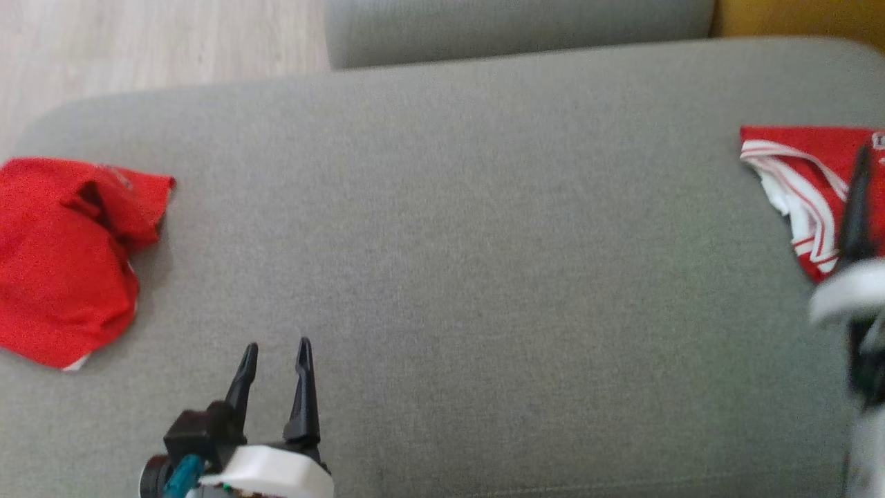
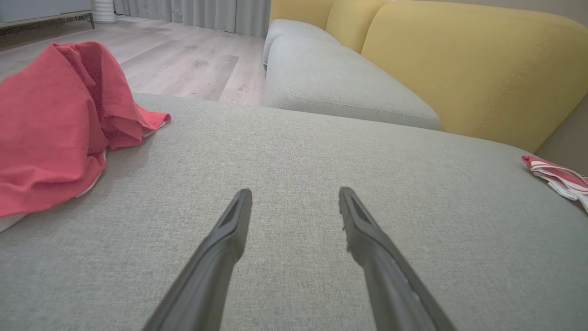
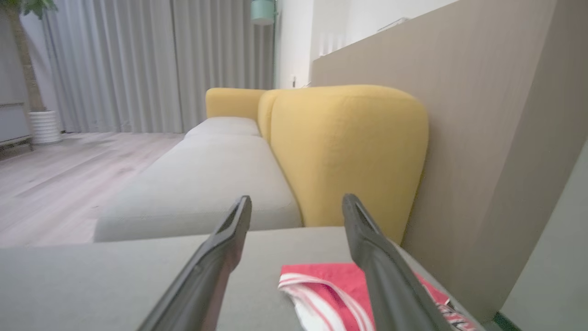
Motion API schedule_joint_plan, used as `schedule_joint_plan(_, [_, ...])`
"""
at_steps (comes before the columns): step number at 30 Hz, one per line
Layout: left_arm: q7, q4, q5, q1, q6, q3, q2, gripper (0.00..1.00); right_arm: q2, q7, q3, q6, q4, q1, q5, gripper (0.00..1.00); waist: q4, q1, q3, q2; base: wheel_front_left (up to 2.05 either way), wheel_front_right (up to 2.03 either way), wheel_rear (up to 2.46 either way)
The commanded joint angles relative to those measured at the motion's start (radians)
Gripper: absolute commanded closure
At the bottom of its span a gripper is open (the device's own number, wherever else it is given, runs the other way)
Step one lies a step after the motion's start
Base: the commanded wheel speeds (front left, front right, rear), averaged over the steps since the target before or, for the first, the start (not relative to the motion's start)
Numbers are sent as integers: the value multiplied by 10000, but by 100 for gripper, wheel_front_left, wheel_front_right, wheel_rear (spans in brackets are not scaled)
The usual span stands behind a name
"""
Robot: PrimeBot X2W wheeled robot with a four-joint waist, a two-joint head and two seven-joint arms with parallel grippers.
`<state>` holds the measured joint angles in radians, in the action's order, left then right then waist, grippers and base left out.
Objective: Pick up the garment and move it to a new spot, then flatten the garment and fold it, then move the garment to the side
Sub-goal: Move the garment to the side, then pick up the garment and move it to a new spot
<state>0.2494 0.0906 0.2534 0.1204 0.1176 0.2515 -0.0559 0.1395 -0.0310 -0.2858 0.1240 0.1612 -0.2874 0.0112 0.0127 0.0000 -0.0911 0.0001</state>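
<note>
L pincer (image 1: 277,344) is seen low in head view, over the grey seat cushion (image 1: 484,242). Its fingers are spread, w/ nothing pinched, and grey fabric is seen under them in L wrist view.

R pincer (image 3: 297,199) is also spread. In R wrist view its two fingers are set well apart, w/ nothing gripped btwn them. In head view one dark finger (image 1: 857,207) of it is seen, blurred, at the R edge, over the folded garment (image 1: 795,166). That finger doesn't touch the cloth.

The folded garment is red w/ white stripes and is laid flat at the cushion's far R end, near the yellow backrest (image 3: 349,147). A 2nd item, a crumpled red garment (image 1: 62,263), is bunched at the cushion's L end, well apart from the folded one. A bit of white is shown at its lower edge. L pincer is placed btwn the two, nearer the crumpled one. Beyond the cushion a 2nd grey seat (image 1: 518,28) and pale wood floor (image 1: 138,41) are seen.
</note>
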Motion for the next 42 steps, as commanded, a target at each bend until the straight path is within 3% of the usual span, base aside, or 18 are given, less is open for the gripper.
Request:
schedule_joint_plan(1, [124, -277, 74, -187, 35, -317, 51, 0, -39, 64, 365, 67, -654, 165, 73, 0, -58, 0, 404, -1, 0, 0, 0])
schedule_joint_plan(7, [124, -235, 152, 201, 84, -263, 54, 0, -794, 198, 869, 67, -2517, 2816, 342, 0, -147, 0, 852, -1, 0, 0, 0])
schedule_joint_plan(13, [124, -9, 87, 328, 118, -186, 55, 0, -887, -550, 1450, 67, -2166, 4144, 820, 0, -280, 0, 1035, -1, 0, 0, 0])
schedule_joint_plan(22, [124, 227, 7, 124, -72, -224, 56, 0, -891, -1764, 2112, 67, -341, 4337, 951, 0, -521, 0, 1138, -1, 0, 0, 0])
schedule_joint_plan(32, [124, 182, 63, 44, -21, -105, 56, 0, -892, -2045, 2259, 67, 365, 4138, 949, 0, -719, 0, 1114, -1, 0, 0, 0])
schedule_joint_plan(42, [124, 168, 75, 125, 62, -196, 56, 0, -892, -2185, 2952, 67, 362, 4201, 1028, 0, -2474, 0, 1294, -1, 0, 0, 0])
